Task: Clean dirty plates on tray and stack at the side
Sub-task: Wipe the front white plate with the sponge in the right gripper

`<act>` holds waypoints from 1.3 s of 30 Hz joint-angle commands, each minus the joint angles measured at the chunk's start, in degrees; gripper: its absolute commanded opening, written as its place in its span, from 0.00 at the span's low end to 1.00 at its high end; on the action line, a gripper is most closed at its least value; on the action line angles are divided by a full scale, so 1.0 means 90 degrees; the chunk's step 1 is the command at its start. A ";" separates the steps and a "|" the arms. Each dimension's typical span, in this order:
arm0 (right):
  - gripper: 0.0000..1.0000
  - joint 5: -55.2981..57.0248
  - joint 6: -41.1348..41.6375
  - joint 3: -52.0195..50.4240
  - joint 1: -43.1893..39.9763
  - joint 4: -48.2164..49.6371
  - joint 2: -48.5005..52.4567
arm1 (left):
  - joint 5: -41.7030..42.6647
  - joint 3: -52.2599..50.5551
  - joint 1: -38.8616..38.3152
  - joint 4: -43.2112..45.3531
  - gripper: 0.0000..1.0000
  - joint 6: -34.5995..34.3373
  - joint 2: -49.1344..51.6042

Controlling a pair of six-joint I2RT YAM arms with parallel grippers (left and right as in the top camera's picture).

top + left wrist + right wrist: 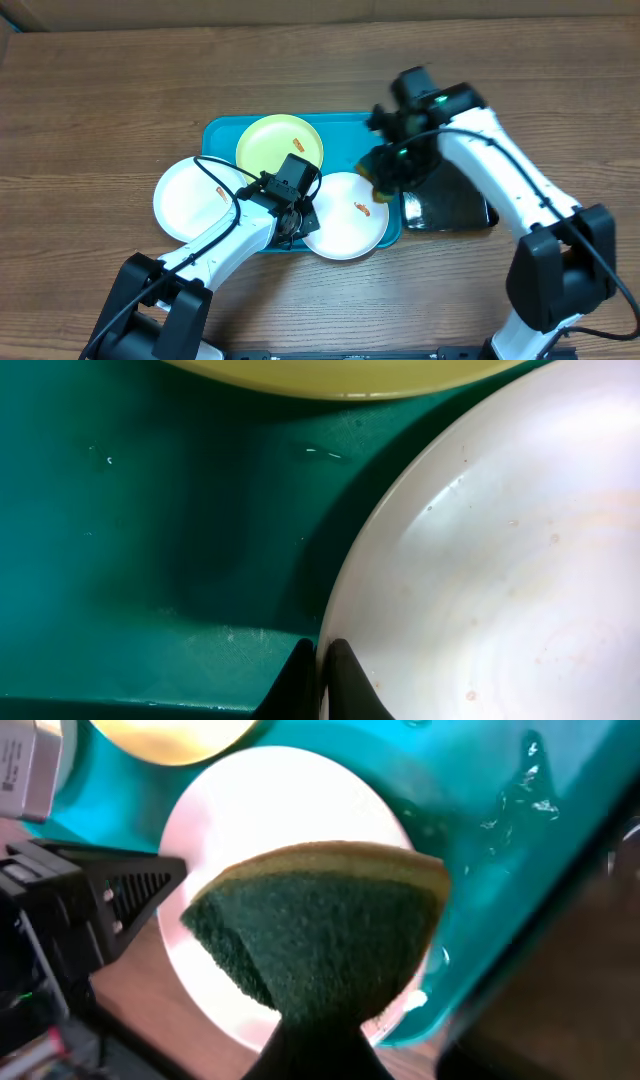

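- The left jaws are nearly closed, pinching the rim of a white plate (480, 560) at the near right corner of the blue tray (225, 135), mid-worktop.
- The right jaws are clamped on a green sponge (320, 930) over that plate; whether it touches is unclear.
- The yellow plate (280, 142) and second white plate (195, 197) sit farther left.

Quick count: three plates, one white plate (345, 215) right at the left hand (297, 213), a second white plate (195, 198) beside it, one yellow-green plate (279, 145) ahead. One turquoise tray (218, 132), one black tray (460, 205). One sponge (320, 940) in the right hand (315, 1050).
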 commanded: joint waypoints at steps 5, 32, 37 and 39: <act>0.04 0.1370 0.0874 -0.0644 0.0425 0.0801 -0.0129 | -0.0039 -0.0129 -0.0041 -0.0075 0.04 0.0012 0.0262; 0.04 0.1700 0.1044 -0.2805 0.0644 0.3274 -0.0126 | 0.0202 -0.0129 -0.0041 0.0019 0.04 0.0012 0.0262; 0.11 0.1520 0.1044 -0.2931 0.0789 0.3385 -0.0126 | 0.0223 -0.0129 -0.0041 0.0034 0.04 0.0012 0.0262; 0.32 0.1528 0.1044 -0.2931 0.0886 0.3417 -0.0126 | 0.0233 -0.0129 -0.0041 0.0039 0.04 0.0012 0.0262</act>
